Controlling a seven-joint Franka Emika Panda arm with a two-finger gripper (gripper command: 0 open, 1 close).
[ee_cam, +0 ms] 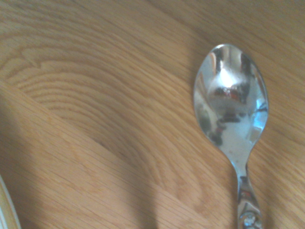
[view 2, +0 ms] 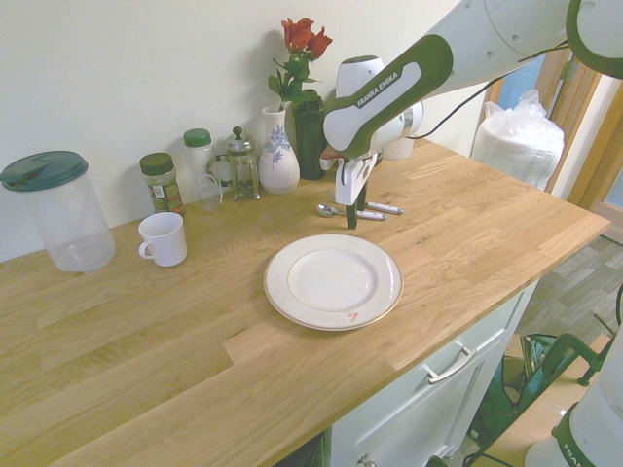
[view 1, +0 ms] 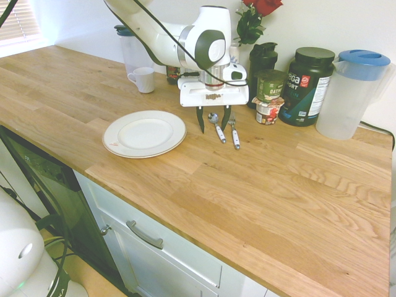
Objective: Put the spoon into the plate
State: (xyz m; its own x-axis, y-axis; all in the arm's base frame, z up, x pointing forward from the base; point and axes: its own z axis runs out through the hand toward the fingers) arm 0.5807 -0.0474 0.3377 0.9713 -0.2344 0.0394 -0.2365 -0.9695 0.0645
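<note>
- The round white dinner plate with a wide flat rim sits nearest the counter's front edge, bare, on the pale oak worktop.
- Just beyond it, the white arm's two-finger gripper points straight down with its dark fingers spread either side of the small metal spoon, silver bowl and white handle, which lies flat on the wood beside the plate.
- The jaws stand apart and have hold of nothing; whether the tips already touch the wood I cannot tell.
- To do the grasp well, I would judge the fingers should straddle the narrow neck where bowl meets handle, seen close in the wrist view, and close evenly so the spoon does not skid.
- Right beside it lies a white-handled fork; keeping the far finger between the two avoids snagging it.
- Farther back stand a white mug, jars and a clear pitcher, well apart from the work.
</note>
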